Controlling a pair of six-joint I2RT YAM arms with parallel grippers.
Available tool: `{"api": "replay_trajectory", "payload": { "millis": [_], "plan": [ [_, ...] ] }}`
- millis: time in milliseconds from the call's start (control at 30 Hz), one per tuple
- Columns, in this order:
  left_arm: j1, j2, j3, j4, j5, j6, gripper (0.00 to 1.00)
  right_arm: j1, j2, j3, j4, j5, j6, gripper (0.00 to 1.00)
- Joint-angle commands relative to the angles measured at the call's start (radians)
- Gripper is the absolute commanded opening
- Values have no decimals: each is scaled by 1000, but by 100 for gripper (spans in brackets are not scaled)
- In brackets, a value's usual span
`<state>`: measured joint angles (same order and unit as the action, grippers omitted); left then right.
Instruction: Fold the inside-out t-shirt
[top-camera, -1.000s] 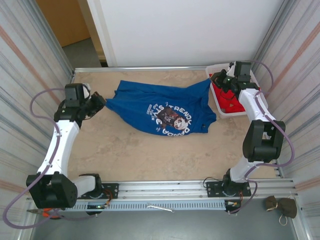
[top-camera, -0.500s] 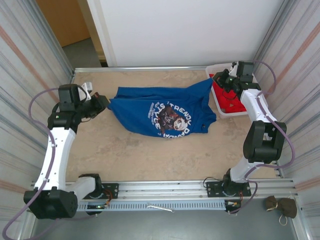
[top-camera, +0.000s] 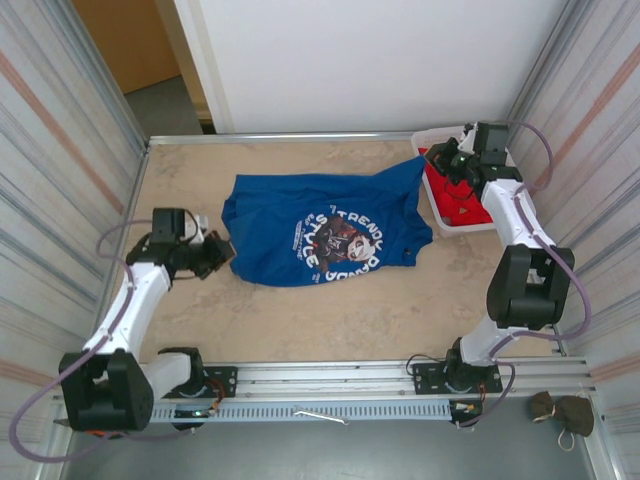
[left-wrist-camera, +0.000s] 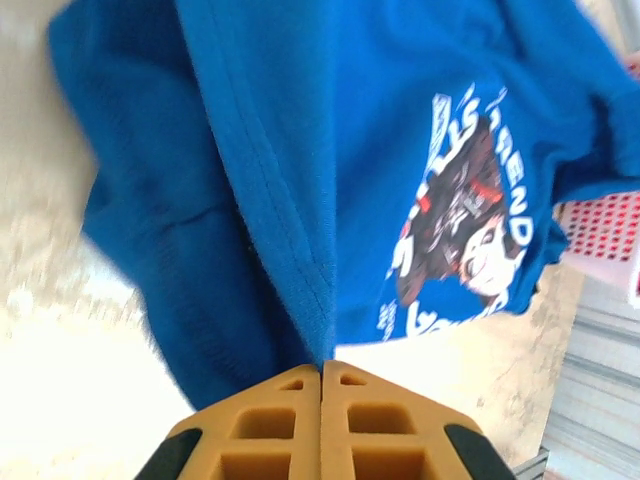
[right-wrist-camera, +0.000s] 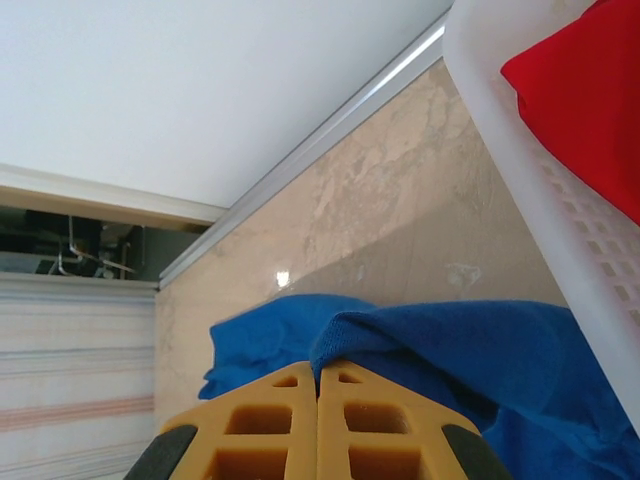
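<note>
The inside-out t-shirt (top-camera: 320, 225) is royal blue and lies spread across the middle of the table with its white and light-blue print (top-camera: 335, 240) facing up. My left gripper (top-camera: 220, 257) is at the shirt's near-left edge. In the left wrist view, the left gripper (left-wrist-camera: 322, 366) is shut, with a stitched hem of the t-shirt (left-wrist-camera: 300, 150) running into its tips. My right gripper (top-camera: 432, 162) holds the far-right corner, lifted beside the basket. In the right wrist view, the right gripper (right-wrist-camera: 320, 366) is shut on a folded edge of the t-shirt (right-wrist-camera: 450, 350).
A white basket (top-camera: 462, 228) with a red garment (top-camera: 455, 195) stands at the back right, close to the right gripper. In the right wrist view the basket's rim (right-wrist-camera: 520, 150) and the red garment (right-wrist-camera: 590, 90) lie just right of the held corner. Striped side walls and a white back panel enclose the table.
My left arm has swung toward the near edge and slightly right, dragging the shirt's left edge with it. The right gripper has barely moved.
</note>
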<state>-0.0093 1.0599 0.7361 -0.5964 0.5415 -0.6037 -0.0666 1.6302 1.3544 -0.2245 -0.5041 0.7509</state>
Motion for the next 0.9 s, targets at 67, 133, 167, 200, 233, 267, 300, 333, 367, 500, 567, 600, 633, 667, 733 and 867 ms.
{"api": "replay_trajectory", "payload": {
  "millis": [67,133,167,200,233,267,300,333,367,500,567,600,633,667,733,867],
  "plan": [
    [5,-144,-2,-62,-96,6,56,14,-125,-62,22,-45,18,0],
    [22,-106,58,-63,-121,34,63,19,-178,-103,25,-47,18,0],
    [30,-70,95,-53,-122,46,64,21,-205,-127,26,-47,18,0],
    [32,-35,126,-41,-127,56,64,22,-228,-146,26,-48,18,0],
    [32,14,168,-24,-139,66,65,24,-256,-173,26,-52,19,0],
    [33,73,207,-3,-142,77,65,28,-283,-198,25,-54,21,0],
    [32,122,241,13,-144,84,65,29,-310,-221,24,-58,23,0],
    [34,183,284,28,-151,90,65,30,-342,-250,24,-60,25,0],
    [33,244,323,44,-156,97,65,32,-376,-279,22,-59,25,0],
    [31,468,470,93,-175,112,65,42,-506,-377,-10,-53,24,0],
    [29,575,555,94,-170,112,65,42,-563,-420,-43,-40,14,0],
    [25,629,602,93,-166,114,65,43,-592,-443,-61,-30,11,0],
    [20,680,651,84,-167,121,65,46,-623,-474,-73,-23,11,0],
    [12,723,696,78,-167,131,65,46,-636,-497,-84,-16,11,0],
    [-12,818,800,43,-187,168,65,46,-703,-546,-104,5,11,0],
    [-48,978,995,-38,-240,238,65,44,-745,-597,-134,13,0,0]
  ]
}}
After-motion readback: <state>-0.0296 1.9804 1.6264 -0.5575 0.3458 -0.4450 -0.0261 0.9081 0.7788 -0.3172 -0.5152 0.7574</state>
